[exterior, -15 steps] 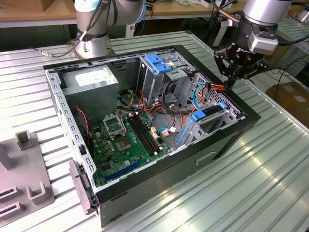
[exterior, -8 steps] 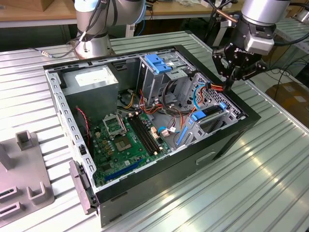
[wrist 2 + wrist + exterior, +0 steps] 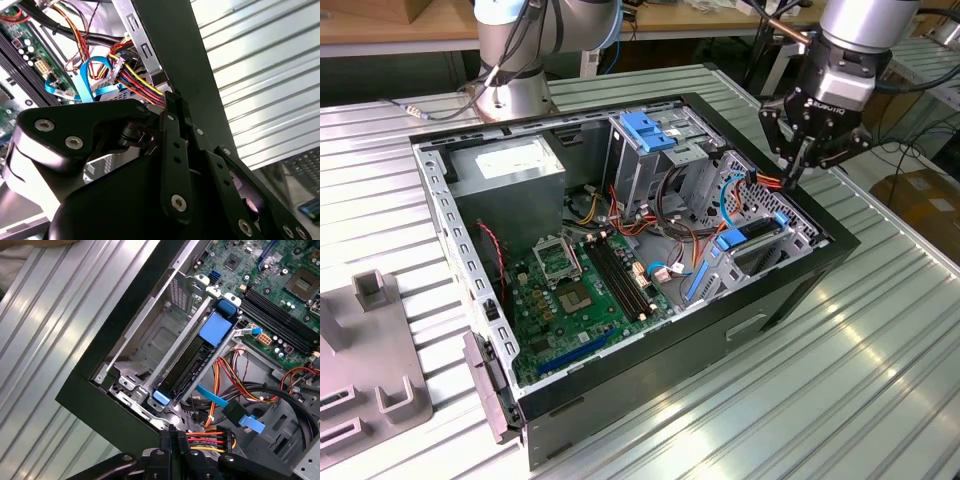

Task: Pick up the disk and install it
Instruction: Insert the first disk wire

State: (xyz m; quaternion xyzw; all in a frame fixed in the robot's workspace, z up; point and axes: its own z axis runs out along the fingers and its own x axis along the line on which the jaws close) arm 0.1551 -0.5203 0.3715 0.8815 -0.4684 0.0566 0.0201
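Exterior view: end effector (image 3: 798, 165), fingers together, grips a power connector (image 3: 210, 439) above the open computer case (image 3: 790, 290); the disk (image 3: 192, 362) sits in its bay.

Only "ROBOTIQ" on the gripper could be made out. The white printed label (image 3: 510, 158) atop the grey metal power-supply box (image 3: 515, 185), at eleven o'clock inside the open black computer case (image 3: 760, 300), carried marks too faint to tell.
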